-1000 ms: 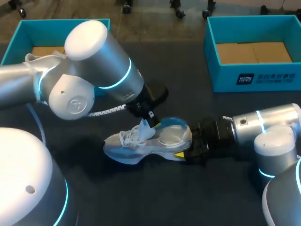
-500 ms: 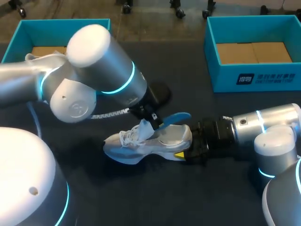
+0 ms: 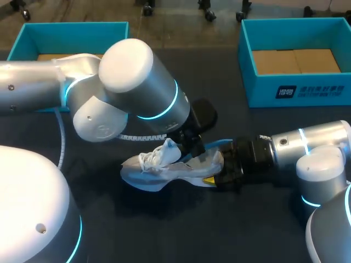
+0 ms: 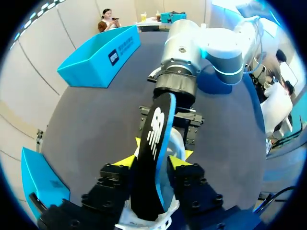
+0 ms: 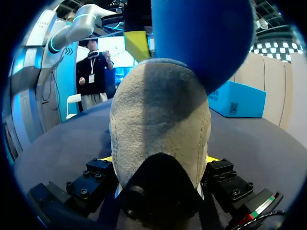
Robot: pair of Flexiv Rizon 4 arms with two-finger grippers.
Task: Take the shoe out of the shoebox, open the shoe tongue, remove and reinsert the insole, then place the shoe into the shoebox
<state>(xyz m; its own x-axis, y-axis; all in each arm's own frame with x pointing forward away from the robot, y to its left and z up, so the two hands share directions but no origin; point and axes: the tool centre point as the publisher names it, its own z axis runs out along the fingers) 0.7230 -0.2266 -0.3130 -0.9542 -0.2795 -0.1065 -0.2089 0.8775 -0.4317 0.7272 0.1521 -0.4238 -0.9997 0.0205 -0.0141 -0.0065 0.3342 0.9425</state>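
A white and grey shoe (image 3: pixel 159 167) stands on its sole on the dark table, toe toward my left. My right gripper (image 3: pixel 216 176) is shut on its heel; in the right wrist view the grey heel (image 5: pixel 158 124) fills the space between the fingers of that gripper (image 5: pixel 160 160). The blue insole (image 3: pixel 219 144) pokes out over the heel, and it also rises above the heel (image 5: pixel 201 33). My left gripper (image 3: pixel 194 148) hangs over the shoe's mouth. In its own view the insole (image 4: pixel 152 158), dark top side showing, lies between the parted yellow tips of the left gripper (image 4: pixel 153 160).
A blue shoebox (image 3: pixel 247 71) with a cardboard floor stands at the back right. A second blue box (image 3: pixel 71 27) sits at the back left behind my left arm. My left arm's bulk covers the table to the left of the shoe.
My left arm swung right over the shoe and brought the insole lower against the heel. Its fingers went from shut to parted. The right arm and shoe stayed put.
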